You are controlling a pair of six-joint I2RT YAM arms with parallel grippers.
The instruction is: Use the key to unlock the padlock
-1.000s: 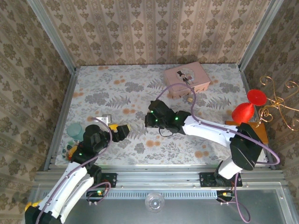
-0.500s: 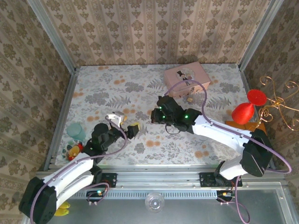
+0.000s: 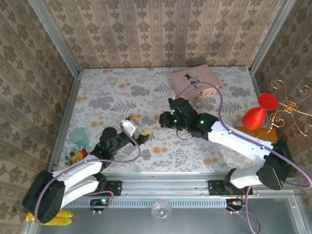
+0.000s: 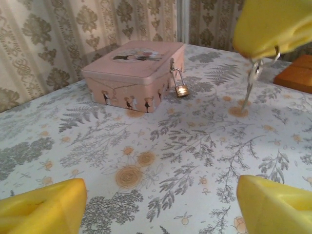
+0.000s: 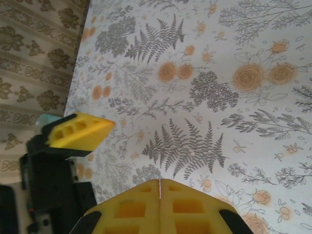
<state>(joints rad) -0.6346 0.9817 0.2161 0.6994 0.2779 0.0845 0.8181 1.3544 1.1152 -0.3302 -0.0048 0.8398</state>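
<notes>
The small brass padlock (image 4: 182, 89) hangs by its thin shackle from the hasp of the pink tin (image 4: 136, 66), and it also appears at the tin's near side (image 3: 198, 103). My right gripper (image 3: 162, 120) is shut on the key (image 4: 251, 80). The key hangs blade down from its yellow fingers (image 4: 273, 24), a little in front of and to the right of the padlock. In the right wrist view the pads (image 5: 146, 209) are pressed together around a thin metal edge. My left gripper (image 4: 161, 209) stands open over bare tablecloth, just left of the right gripper (image 5: 160, 187).
The pink tin (image 3: 194, 80) stands at the back of the table. A red hourglass-shaped object (image 3: 257, 112), a gold wire stand (image 3: 292, 105) and a wooden block (image 4: 297, 73) are at the right edge. A teal cup (image 3: 78, 136) sits at the left edge.
My left arm has reached forward and right, turning its open gripper toward the tin. The right gripper with the key has drifted slightly right and back.
</notes>
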